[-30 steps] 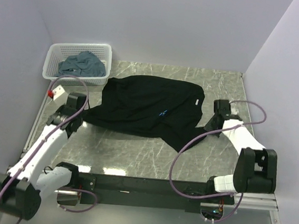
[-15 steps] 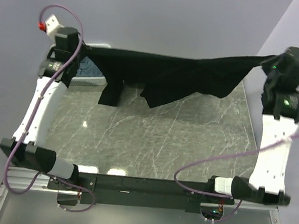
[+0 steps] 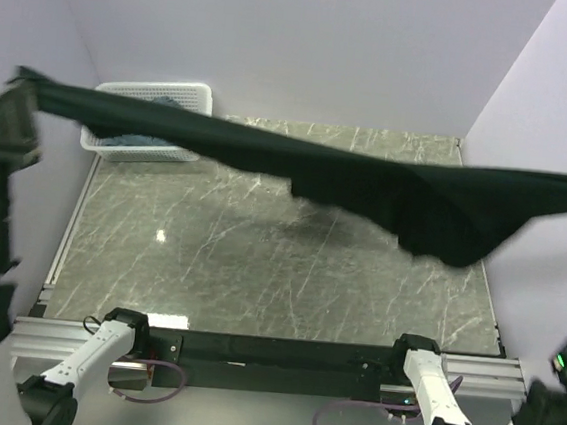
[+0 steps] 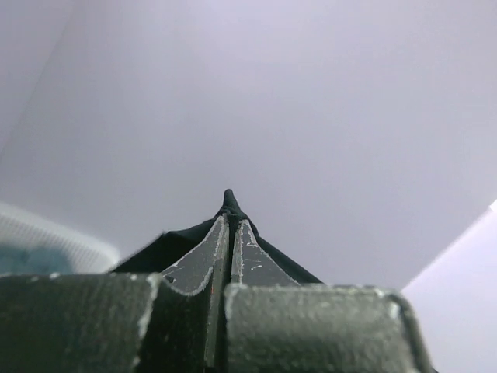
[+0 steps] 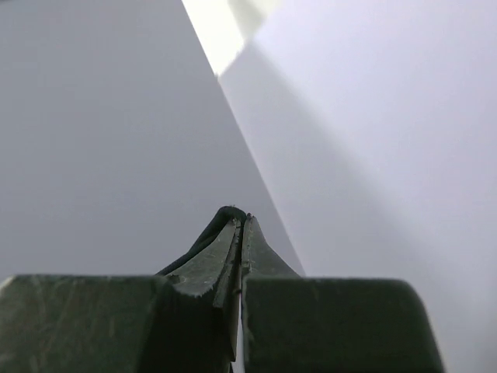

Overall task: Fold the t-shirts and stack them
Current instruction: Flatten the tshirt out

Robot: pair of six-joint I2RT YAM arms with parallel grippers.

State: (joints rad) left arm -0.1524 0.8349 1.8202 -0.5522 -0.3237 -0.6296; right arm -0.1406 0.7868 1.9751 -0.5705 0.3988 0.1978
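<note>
Both arms are up high, spread wide. Left gripper [image 4: 231, 221] and right gripper [image 5: 239, 221] each pinch the black t-shirt [image 3: 396, 193] tight.

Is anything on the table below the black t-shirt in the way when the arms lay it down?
Nothing visible does. The black t-shirt hangs stretched above the table, where no object shows, though the cloth hides a strip of it. The white basket stands aside at the far left corner.

The black t-shirt [image 3: 386, 187] is cut off by the right edge. It hides much of the far-left basket [image 3: 119, 148], where some blue-grey cloth still shows.
</note>
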